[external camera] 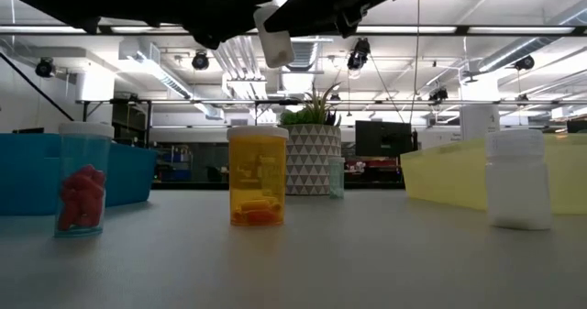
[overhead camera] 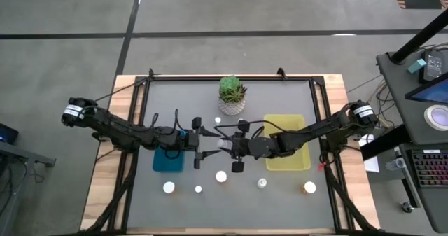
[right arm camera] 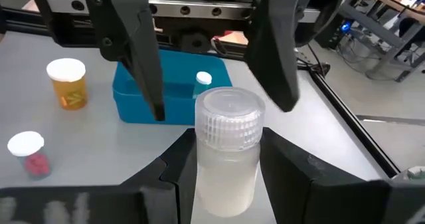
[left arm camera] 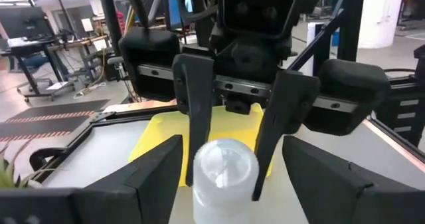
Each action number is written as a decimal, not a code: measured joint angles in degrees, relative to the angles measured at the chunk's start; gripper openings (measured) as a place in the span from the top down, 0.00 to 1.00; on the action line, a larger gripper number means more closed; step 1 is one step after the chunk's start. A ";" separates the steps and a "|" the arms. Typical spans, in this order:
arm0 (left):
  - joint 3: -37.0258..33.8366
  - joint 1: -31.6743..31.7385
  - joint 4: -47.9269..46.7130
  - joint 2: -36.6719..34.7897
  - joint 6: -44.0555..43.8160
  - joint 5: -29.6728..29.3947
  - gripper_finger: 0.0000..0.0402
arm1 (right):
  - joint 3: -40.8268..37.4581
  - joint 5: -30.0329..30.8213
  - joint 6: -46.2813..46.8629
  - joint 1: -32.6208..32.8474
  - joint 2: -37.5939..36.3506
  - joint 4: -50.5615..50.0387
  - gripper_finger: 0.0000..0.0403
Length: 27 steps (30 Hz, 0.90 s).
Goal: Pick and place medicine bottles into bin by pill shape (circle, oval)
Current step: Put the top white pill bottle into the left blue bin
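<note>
A frosted white bottle with a ribbed clear cap (right arm camera: pixel 227 154) is held in mid-air above the table's middle, between my two grippers. My right gripper (overhead camera: pixel 229 149) is shut on it. My left gripper (overhead camera: pixel 208 152) faces it from the left, open. The left gripper's fingers (right arm camera: pixel 143 58) stand on either side of the cap end without touching it. The bottle also shows in the left wrist view (left arm camera: pixel 226 177) and high in the low view (external camera: pixel 275 36). My right gripper pinches the bottle's body (right arm camera: pixel 226 184) between its two fingers, below the cap. The fingers come level from the table's right side. The bottle is lifted clear of the table, tilted, with its cap (right arm camera: pixel 229 114) toward my left gripper.
A blue bin (overhead camera: pixel 168 160) left of centre holds one bottle (right arm camera: pixel 203 81). A yellow bin (overhead camera: pixel 287 152) is right of centre. Several bottles stand along the near side, among them an amber one (external camera: pixel 257 176), a red-pill one (external camera: pixel 83 185) and a white one (external camera: pixel 518 181). A potted succulent (overhead camera: pixel 232 94) stands at the far middle.
</note>
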 joint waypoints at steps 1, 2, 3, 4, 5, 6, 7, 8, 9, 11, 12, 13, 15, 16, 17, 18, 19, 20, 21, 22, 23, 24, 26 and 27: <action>0.00 0.00 -0.13 0.00 0.00 0.04 0.42 | 0.00 0.00 -0.02 0.00 0.00 0.01 0.68; 0.00 0.00 -0.25 0.00 0.00 0.03 0.44 | 0.00 0.00 -0.01 0.00 0.00 0.02 0.68; 0.00 0.00 -0.27 0.00 0.00 0.02 0.46 | 0.00 0.00 0.00 0.00 0.00 0.02 0.68; 0.00 0.00 -0.37 0.00 0.00 0.03 0.48 | 0.00 0.00 0.00 0.00 0.00 0.02 0.68; 0.00 0.00 -0.42 0.06 0.00 0.02 0.50 | 0.00 0.00 0.00 0.00 0.00 0.02 0.68; 0.00 0.00 -0.40 0.15 0.00 0.04 0.52 | 0.00 0.00 0.00 0.00 0.00 0.04 0.68; 0.00 0.00 -0.47 0.22 0.00 0.04 0.54 | 0.00 0.00 0.00 0.00 0.00 0.04 0.68; 0.00 0.00 -0.50 0.30 0.00 0.02 0.55 | 0.00 -0.06 0.02 0.00 0.00 0.04 0.68; 0.00 0.00 -0.39 0.43 0.00 0.03 0.57 | 0.00 -0.04 0.03 0.00 0.00 0.07 0.68; 0.00 0.00 -0.44 0.77 0.00 0.02 0.60 | 0.00 -0.10 0.40 0.00 0.00 0.10 0.68; 0.00 0.00 -0.42 0.95 0.00 0.02 0.62 | 0.00 -0.11 0.47 0.00 0.00 0.18 0.68; 0.00 0.00 -0.36 1.09 0.02 0.00 0.63 | 0.00 -0.11 0.50 0.00 0.00 0.15 0.68; 0.00 0.00 -0.28 1.25 0.02 -0.07 0.67 | 0.00 -0.08 0.46 0.00 0.00 0.04 0.68; 0.00 0.00 -0.28 1.30 0.04 -0.09 0.68 | 0.00 -0.07 0.46 0.00 0.00 0.02 0.68; 0.00 0.00 -0.29 1.31 0.12 -0.09 0.69 | 0.00 -0.07 0.50 0.00 0.00 0.02 0.68; 0.00 0.00 -0.29 1.31 0.15 -0.09 0.71 | 0.00 -0.07 0.62 0.00 0.00 0.02 0.68; 0.00 0.00 -0.25 1.31 0.18 -0.09 0.71 | 0.00 -0.07 0.65 0.00 0.00 0.04 0.68; -0.02 0.00 -0.25 1.28 0.20 -0.09 0.71 | 0.00 -0.07 0.66 0.00 0.00 0.06 0.68; -0.02 0.00 -0.25 1.23 0.26 -0.09 0.71 | 0.00 -0.07 0.73 0.00 0.00 0.08 0.68; -0.02 0.00 -0.25 1.22 0.27 -0.09 0.71 | 0.00 -0.07 0.94 0.00 0.00 0.14 0.68; -0.02 0.00 -0.24 1.22 0.25 -0.14 0.71 | 0.00 -0.08 1.37 -0.06 0.00 0.20 0.67; -0.02 0.00 -0.25 1.20 0.22 -0.25 0.71 | 0.00 -0.14 1.83 -0.09 0.00 0.25 0.66; -0.02 0.00 -0.25 1.20 0.22 -0.67 0.71 | 0.00 -0.13 2.24 -0.09 0.00 0.22 0.62; -0.02 -0.01 -0.26 1.16 0.25 -1.15 0.71 | 0.00 -0.09 2.41 -0.11 0.00 0.13 0.60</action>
